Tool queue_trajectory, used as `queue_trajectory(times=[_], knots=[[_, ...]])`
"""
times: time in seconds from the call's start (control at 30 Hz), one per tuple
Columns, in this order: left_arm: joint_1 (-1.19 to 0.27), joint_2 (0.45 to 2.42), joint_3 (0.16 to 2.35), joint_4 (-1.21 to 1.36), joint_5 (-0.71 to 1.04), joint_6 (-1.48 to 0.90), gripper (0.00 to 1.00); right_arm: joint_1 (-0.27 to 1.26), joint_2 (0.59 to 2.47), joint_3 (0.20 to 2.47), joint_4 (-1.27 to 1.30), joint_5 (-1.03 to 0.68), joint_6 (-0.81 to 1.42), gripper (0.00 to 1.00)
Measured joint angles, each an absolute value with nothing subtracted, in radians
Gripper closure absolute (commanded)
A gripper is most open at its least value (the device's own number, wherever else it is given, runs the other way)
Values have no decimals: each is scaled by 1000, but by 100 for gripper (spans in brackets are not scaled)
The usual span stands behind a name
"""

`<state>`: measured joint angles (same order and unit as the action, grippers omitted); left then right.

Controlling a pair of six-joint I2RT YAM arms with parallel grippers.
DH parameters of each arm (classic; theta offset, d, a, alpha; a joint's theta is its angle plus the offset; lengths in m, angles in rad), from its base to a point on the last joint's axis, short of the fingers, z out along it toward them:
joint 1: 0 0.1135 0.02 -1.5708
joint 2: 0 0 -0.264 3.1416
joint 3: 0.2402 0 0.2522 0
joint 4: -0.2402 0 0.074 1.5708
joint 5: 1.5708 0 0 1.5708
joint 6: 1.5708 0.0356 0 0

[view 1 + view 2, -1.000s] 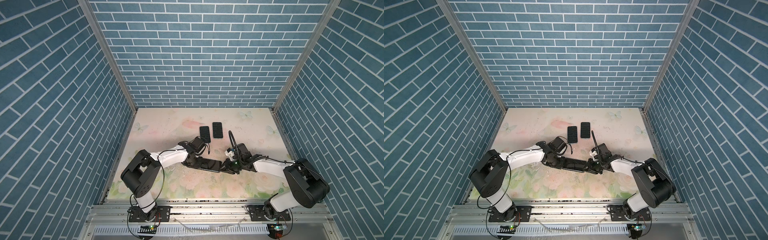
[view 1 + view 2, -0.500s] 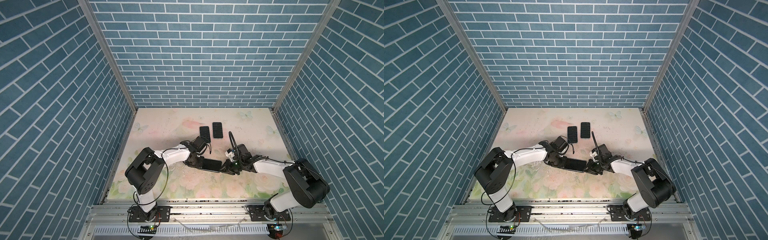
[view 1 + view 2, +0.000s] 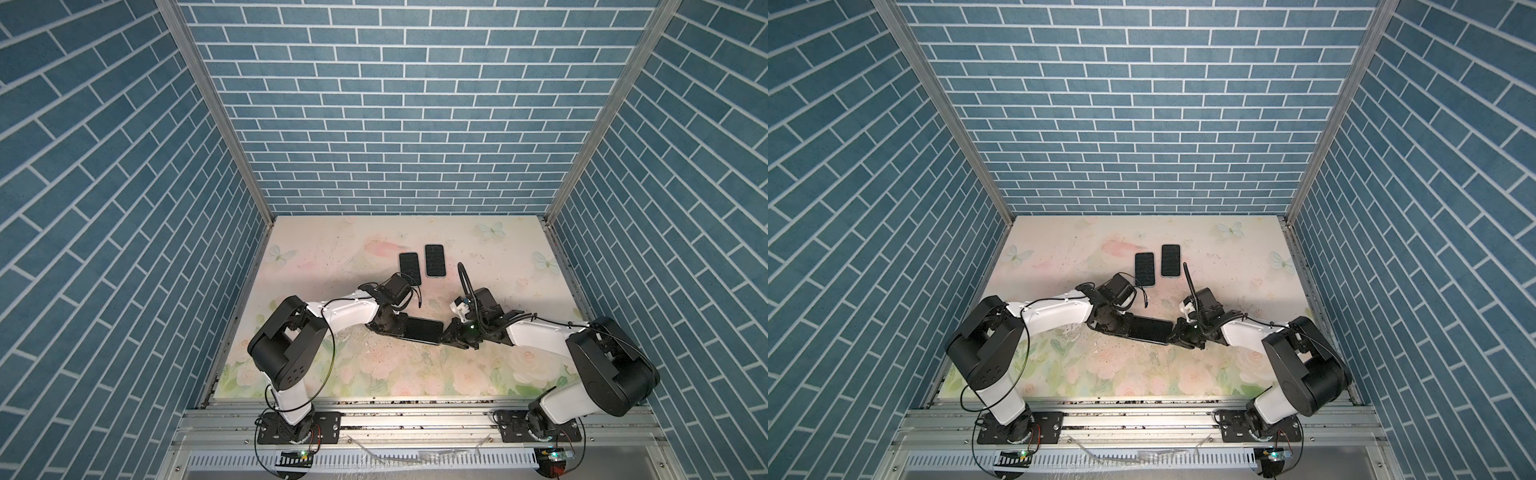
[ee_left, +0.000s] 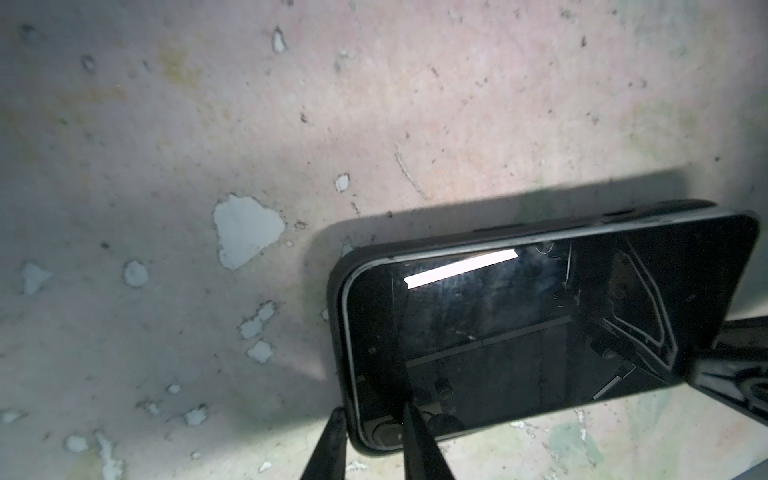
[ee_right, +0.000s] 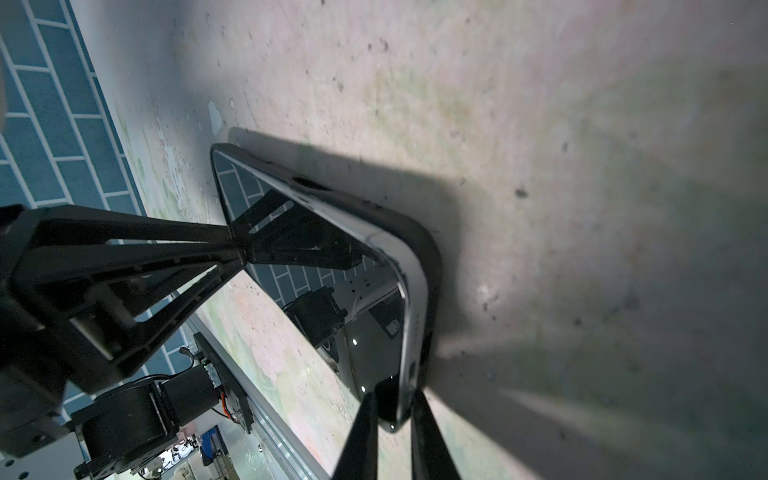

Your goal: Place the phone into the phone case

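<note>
The phone (image 3: 422,330) lies screen-up in the black phone case (image 4: 336,299) near the middle of the surface (image 3: 332,374); one silver corner seems not fully seated. The left end effector (image 4: 372,409) is clamped over one end, a finger on the glass and one outside the rim, probably to anchor it, while the right end effector (image 5: 393,392) pinches the opposite corner, likely squeezing it home
</note>
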<state>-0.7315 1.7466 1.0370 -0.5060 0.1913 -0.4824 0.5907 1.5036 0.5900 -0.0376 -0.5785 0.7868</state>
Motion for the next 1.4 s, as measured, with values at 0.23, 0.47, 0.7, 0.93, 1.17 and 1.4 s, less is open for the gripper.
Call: queue_trajectory(times=[0.23,0.47,0.7,0.93,1.17,1.4], knots=[[-731,1741,1029,-498,192,-483,74,604,1505,590,-28,-556,817,89],[-724,1738,1026,-507,187,-483,74,627,1507,590,-11,-527,844,92],[-719,1733,1023,-516,175,-483,74,638,1515,600,-7,-510,859,93],[-717,1725,1014,-517,163,-483,74,653,1524,602,4,-481,861,95],[-716,1720,1006,-510,160,-483,74,658,1523,603,7,-466,864,96],[-711,1713,1002,-519,134,-483,74,720,1540,646,-19,-378,865,96]])
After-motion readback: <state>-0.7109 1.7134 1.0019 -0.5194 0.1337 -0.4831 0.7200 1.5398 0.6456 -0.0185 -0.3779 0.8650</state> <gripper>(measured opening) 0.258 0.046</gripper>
